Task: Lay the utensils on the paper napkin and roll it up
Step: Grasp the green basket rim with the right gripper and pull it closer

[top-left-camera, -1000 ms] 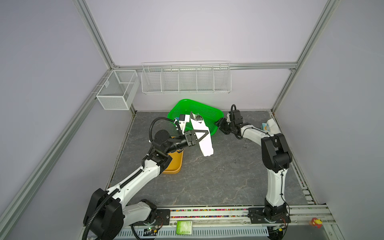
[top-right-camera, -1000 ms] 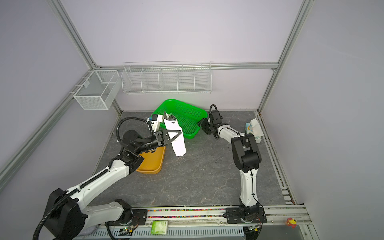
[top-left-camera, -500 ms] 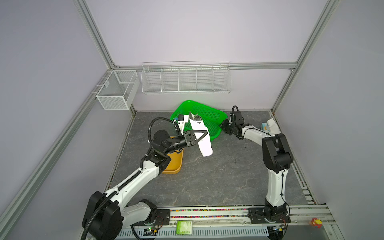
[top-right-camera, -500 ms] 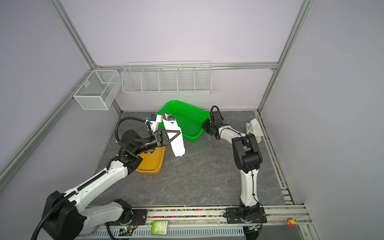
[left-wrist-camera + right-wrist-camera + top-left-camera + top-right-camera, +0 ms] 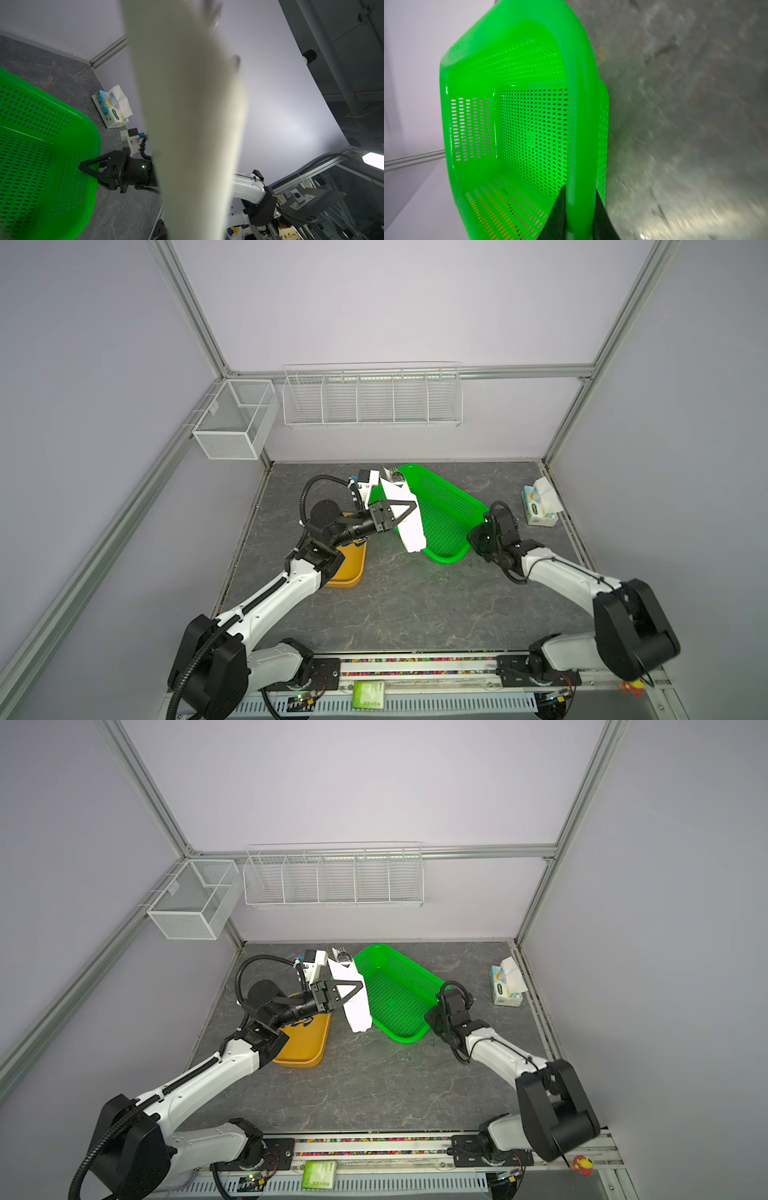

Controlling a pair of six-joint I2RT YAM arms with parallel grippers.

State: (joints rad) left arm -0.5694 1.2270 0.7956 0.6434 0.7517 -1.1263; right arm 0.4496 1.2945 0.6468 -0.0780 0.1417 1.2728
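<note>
White paper napkin (image 5: 413, 531), already rolled around the utensils (image 5: 343, 956), hangs pinched in the closed left hand (image 5: 415, 508) by the green basket (image 5: 446, 559), whose rim the right hand (image 5: 88, 171) clamps; only setting down seems left

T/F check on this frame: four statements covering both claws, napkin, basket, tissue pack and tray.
1. The left claw grips the rolled paper napkin. True.
2. The right claw hangs open, clear of the green basket. False: it pinches the basket's rim.
3. The tissue pack lies inside the basket. False: it lies on the table, apart from the basket.
4. An orange tray lies beneath the left arm. True.
</note>
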